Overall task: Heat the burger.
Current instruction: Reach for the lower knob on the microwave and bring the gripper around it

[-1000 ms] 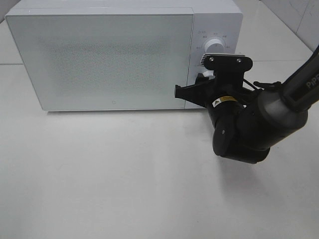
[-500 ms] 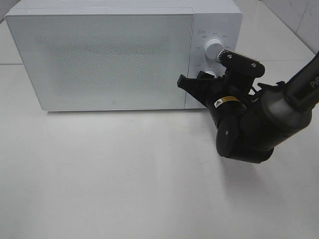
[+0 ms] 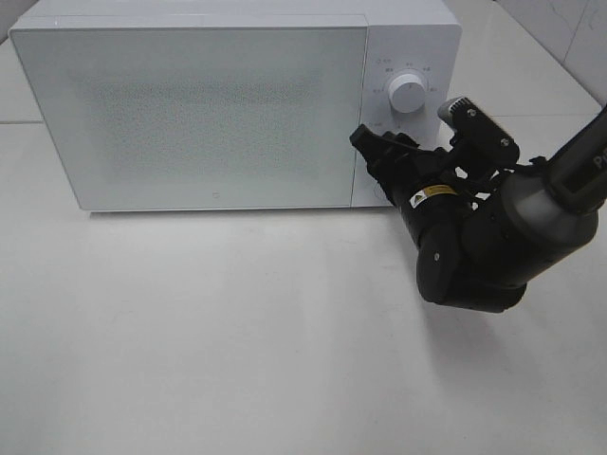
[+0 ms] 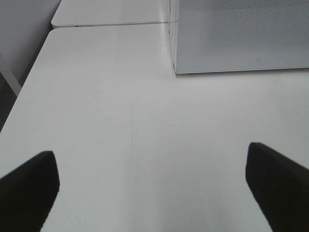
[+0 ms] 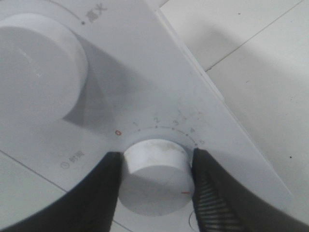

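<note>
While the microwave door (image 3: 190,114) is closed, burger unseen, we judge loading done | right end effector (image 5: 157,164) clamps timer knob (image 5: 154,181), heating remains | left end effector (image 4: 152,182) fully spread, empty.

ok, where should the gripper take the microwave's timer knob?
On its round side wall, pinched from both sides, coming straight at the front panel. The timer knob is a short cylinder standing off it; the right gripper clamps it so.

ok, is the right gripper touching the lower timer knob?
Touching. Right wrist view shows the right gripper clamped on the lower knob, both fingers flush against its sides.
</note>
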{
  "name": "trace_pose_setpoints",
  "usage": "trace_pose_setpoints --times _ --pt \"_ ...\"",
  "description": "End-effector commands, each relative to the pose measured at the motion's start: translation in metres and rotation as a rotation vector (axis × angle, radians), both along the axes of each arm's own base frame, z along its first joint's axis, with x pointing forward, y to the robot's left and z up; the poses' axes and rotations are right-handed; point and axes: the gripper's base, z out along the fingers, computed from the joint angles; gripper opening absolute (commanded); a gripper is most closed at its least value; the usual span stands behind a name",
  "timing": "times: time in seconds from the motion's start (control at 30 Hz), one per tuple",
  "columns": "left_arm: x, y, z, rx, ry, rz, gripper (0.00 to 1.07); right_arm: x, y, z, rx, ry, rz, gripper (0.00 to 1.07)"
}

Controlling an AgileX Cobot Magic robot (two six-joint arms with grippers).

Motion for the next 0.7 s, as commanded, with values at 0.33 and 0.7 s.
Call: trace_pose_setpoints --times 0.33,0.7 --pt "-0.0027 -0.0005 -0.0002 -0.007 -0.028 0.001 1.03 0.0024 0.0203 0.0159 0.334 -0.068 0.140 0.02" --pt "-0.0027 -0.0005 -0.0002 -0.007 -0.028 0.001 1.03 0.0025 0.0198 0.0158 0.523 -0.049 0.125 0.02"
